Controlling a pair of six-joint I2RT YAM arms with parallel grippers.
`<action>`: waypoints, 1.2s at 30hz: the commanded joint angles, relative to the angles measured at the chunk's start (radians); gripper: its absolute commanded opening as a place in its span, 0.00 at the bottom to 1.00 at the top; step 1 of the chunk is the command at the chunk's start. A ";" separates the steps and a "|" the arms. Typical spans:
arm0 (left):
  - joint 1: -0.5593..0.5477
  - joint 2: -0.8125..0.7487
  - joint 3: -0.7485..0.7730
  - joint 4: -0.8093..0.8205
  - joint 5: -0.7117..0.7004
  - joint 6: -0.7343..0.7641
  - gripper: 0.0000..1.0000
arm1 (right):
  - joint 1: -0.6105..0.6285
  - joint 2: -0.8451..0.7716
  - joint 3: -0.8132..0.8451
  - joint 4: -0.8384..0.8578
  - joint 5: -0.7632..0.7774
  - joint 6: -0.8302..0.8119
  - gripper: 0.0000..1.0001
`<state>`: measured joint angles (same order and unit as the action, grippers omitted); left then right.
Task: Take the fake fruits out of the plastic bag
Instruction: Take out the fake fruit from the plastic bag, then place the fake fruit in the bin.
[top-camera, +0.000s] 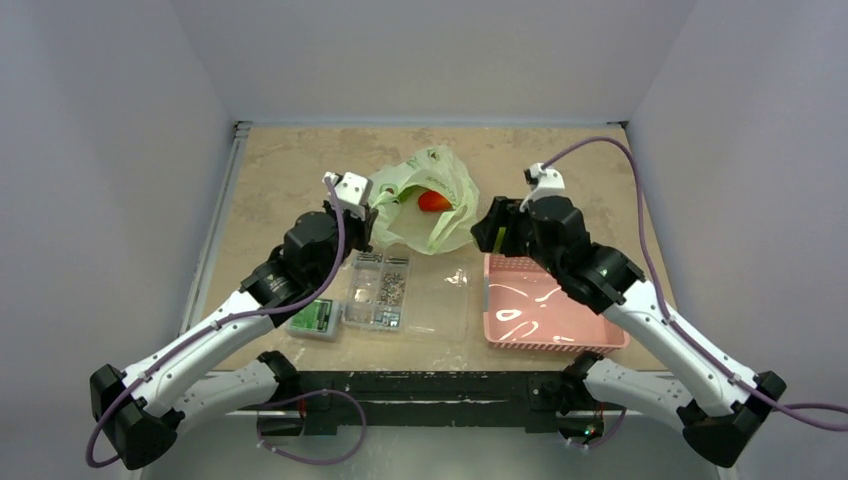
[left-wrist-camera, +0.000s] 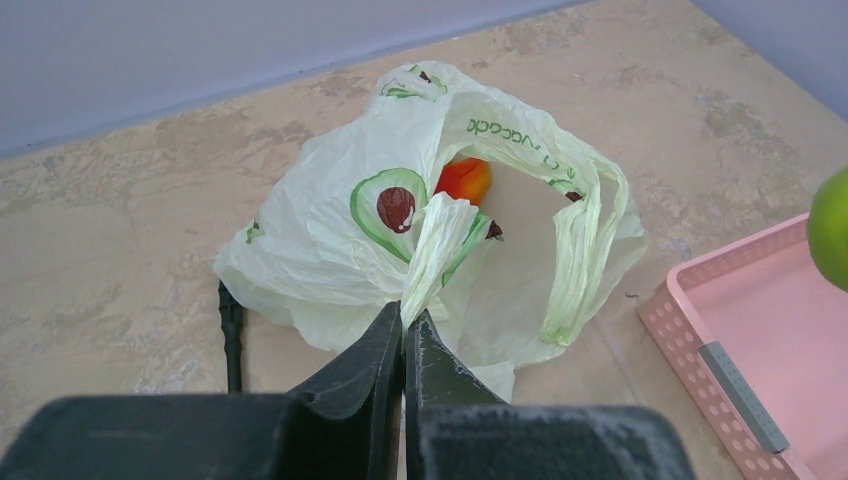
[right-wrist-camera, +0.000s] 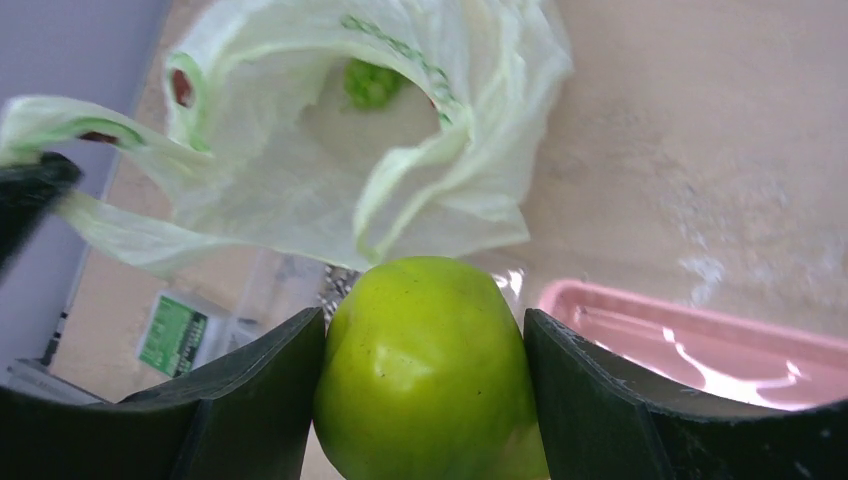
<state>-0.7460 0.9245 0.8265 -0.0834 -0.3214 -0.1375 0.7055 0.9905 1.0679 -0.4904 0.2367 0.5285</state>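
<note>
Three fake fruits could be counted: one red-orange fruit (left-wrist-camera: 463, 180) lying inside the single plastic bag (left-wrist-camera: 330, 240), one bumpy green fruit (right-wrist-camera: 372, 82) deeper in the same bag, and one smooth green fruit (right-wrist-camera: 425, 400) already out of it. There was also one pink basket (top-camera: 570, 325), one clear compartmented box (top-camera: 380, 290) and one small green-labelled case (top-camera: 315, 318), all on the tan table (top-camera: 290, 170) in front of the two arms. The bag sat near the middle of the table towards the far side, its mouth gaping towards the right arm. The left arm reached forward and inward, and the left gripper (left-wrist-camera: 403, 325) was pinched tight on a twisted strip of the bag at the mouth's near edge, the two fingers pressed together with the film between them. The right arm was bent inward from the other side, its wrist above the basket's far left corner, just beside the bag. The right gripper (right-wrist-camera: 422, 320) clasped the smooth green fruit, one finger flat against each side of it. In the overhead view only a strip of the held fruit showed between the right gripper's fingers, and in the left wrist view only a sliver of it showed at the right edge. The bumpy green fruit was blurred and partly covered by bag film, so its kind could not be told. The bag's folds hid whatever else might lie inside. The lower part of the held fruit was cut off by the frame.
</note>
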 joint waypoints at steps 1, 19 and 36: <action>0.008 0.011 0.043 0.012 -0.001 -0.002 0.00 | -0.003 -0.068 -0.094 -0.227 0.128 0.169 0.00; 0.008 0.040 0.057 -0.003 0.027 -0.013 0.00 | -0.003 -0.057 -0.452 -0.008 0.097 0.424 0.00; 0.008 0.065 0.068 -0.003 0.056 -0.013 0.00 | -0.002 -0.054 -0.556 0.111 0.186 0.422 0.50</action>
<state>-0.7460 0.9855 0.8482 -0.0994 -0.2764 -0.1455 0.7055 0.9585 0.5396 -0.3897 0.3782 0.9432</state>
